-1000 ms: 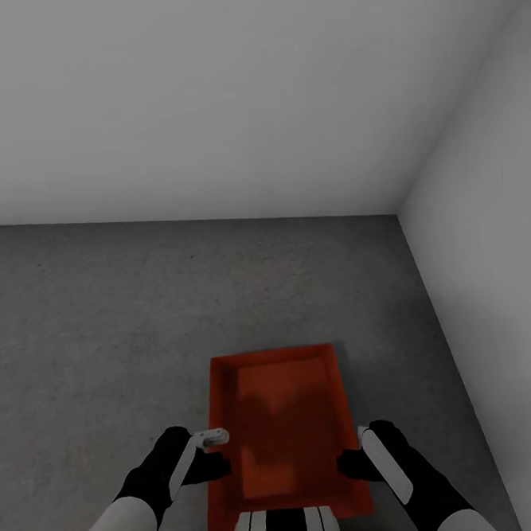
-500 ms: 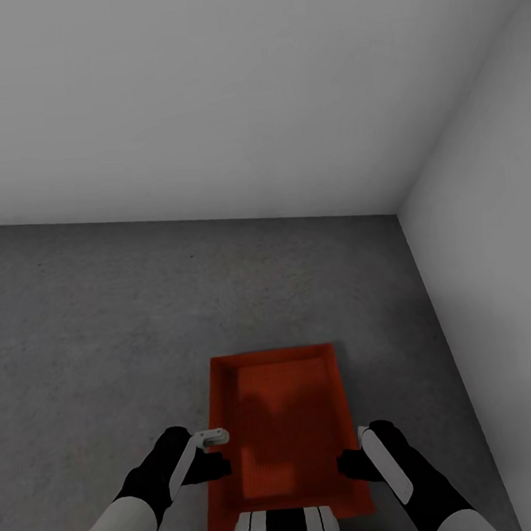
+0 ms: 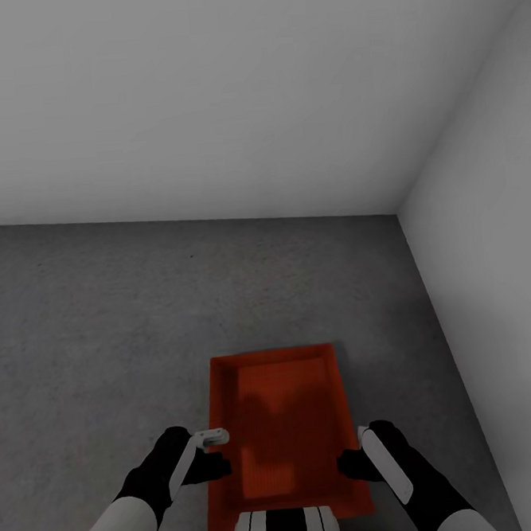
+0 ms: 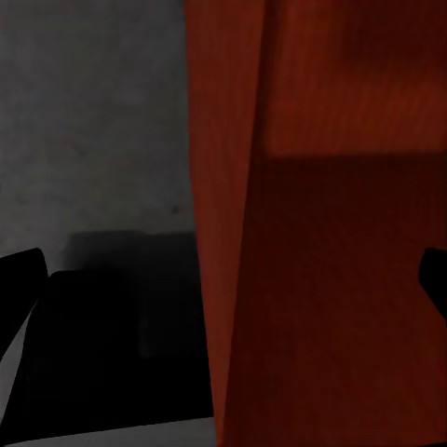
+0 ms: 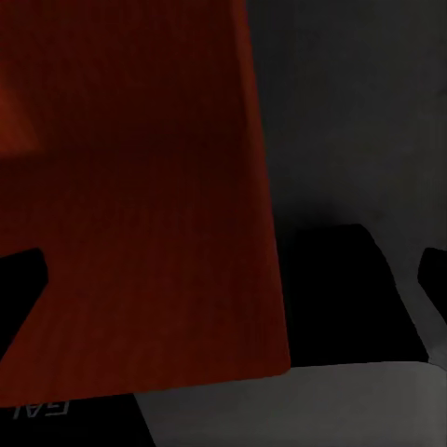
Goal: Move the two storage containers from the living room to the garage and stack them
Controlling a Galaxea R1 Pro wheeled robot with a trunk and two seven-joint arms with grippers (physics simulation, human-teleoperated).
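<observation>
The orange-red storage container (image 3: 284,424) resting on the concrete floor (image 3: 103,326), near the wall corner; left gripper (image 3: 213,464) and right gripper (image 3: 350,462) straddling its side walls, fingers spread wide.

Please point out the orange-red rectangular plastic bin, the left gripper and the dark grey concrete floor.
orange-red rectangular plastic bin (image 3: 282,424): head view, its ribbed bottom.
left gripper (image 3: 221,465): head view, at the bin's left wall.
dark grey concrete floor (image 3: 126,324): head view, bare patch ahead of the bin.
</observation>
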